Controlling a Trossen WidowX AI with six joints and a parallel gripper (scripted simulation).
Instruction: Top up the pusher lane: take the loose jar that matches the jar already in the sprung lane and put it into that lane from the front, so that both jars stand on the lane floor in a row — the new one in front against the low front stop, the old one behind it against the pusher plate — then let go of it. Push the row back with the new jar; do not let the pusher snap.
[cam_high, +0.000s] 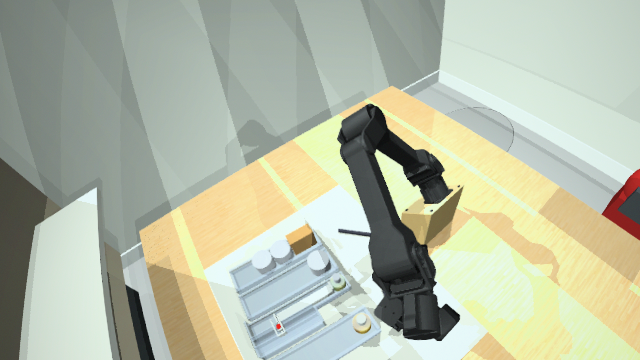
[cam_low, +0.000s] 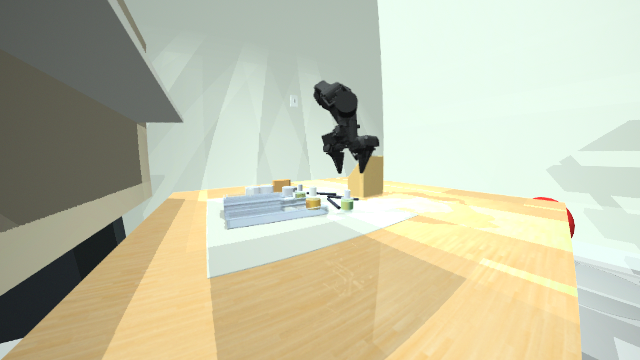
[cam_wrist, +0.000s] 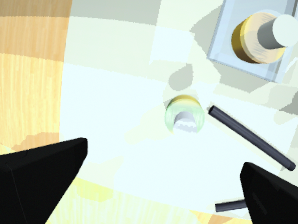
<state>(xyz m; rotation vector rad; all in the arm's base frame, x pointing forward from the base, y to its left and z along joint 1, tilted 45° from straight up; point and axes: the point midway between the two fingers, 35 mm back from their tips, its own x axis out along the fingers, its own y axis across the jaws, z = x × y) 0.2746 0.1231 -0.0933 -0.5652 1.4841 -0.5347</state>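
Observation:
The loose jar (cam_low: 347, 204) (cam_wrist: 184, 116) is green with a white cap and stands upright on the white mat; the arm hides it in the top view. A matching green jar (cam_high: 337, 282) (cam_low: 300, 195) stands near the front end of a lane, with a pale strip behind it. An amber jar (cam_high: 361, 323) (cam_low: 313, 204) (cam_wrist: 250, 40) stands at the front end of the neighbouring lane. My gripper (cam_low: 351, 172) (cam_wrist: 165, 159) is open and empty, pointing down above the mat near the loose jar. In the wrist view the jar lies between and beyond the fingertips.
Dark rods (cam_high: 354, 232) (cam_low: 333, 202) (cam_wrist: 252, 137) lie on the mat, one close beside the loose jar. White cylinders (cam_high: 262, 261) (cam_high: 318, 262) and a brown block (cam_high: 299, 239) (cam_low: 281, 185) stand in the other lanes. A wooden block (cam_high: 440, 220) (cam_low: 372, 180) stands behind.

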